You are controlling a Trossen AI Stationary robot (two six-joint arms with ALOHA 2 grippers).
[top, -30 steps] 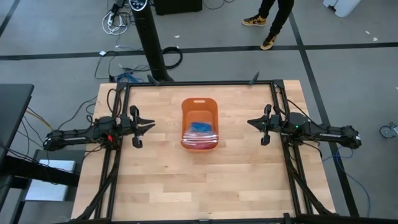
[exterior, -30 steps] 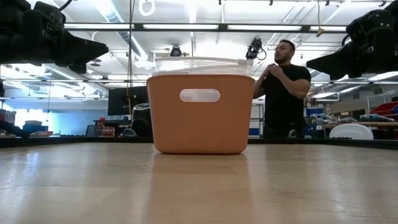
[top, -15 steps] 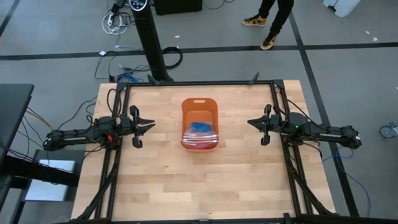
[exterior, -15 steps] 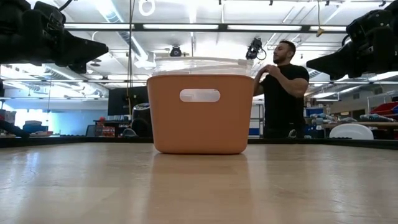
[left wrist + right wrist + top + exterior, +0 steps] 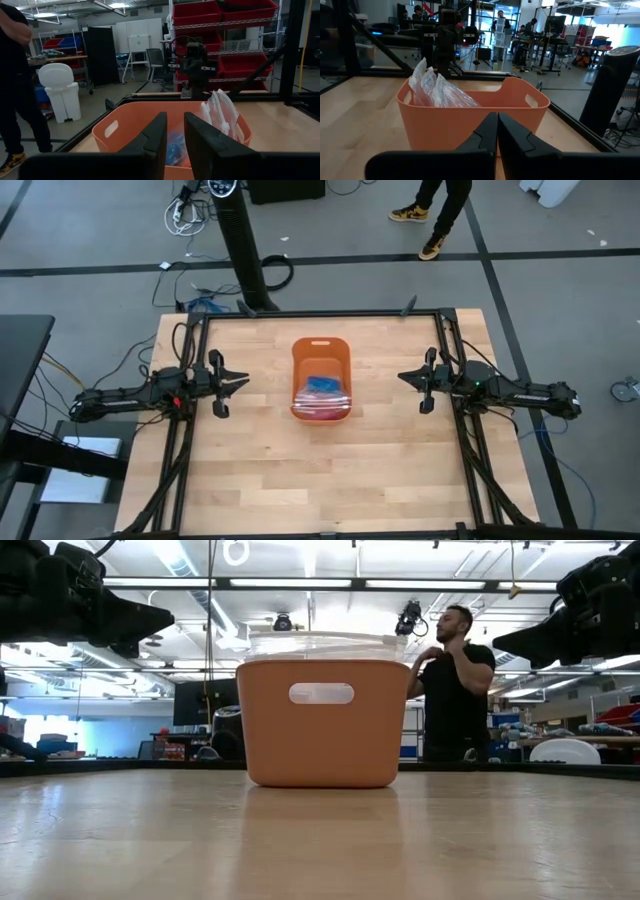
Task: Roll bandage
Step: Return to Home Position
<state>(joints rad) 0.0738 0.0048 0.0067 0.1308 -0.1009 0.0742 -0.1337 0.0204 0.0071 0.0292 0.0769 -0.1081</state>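
High view: orange bin point(image 5: 321, 343) held the bagged bandage point(image 5: 322, 384); left gripper point(image 5: 244, 381) hung left of bin, jaws slightly spread; right gripper point(image 5: 402, 377) right of bin, jaws pressed together.

You have a pale wood table point(image 5: 380, 450) with a soft sheen, a smooth matt plastic bin point(image 5: 322, 730), and a glossy, crinkled clear plastic bag point(image 5: 437, 87).
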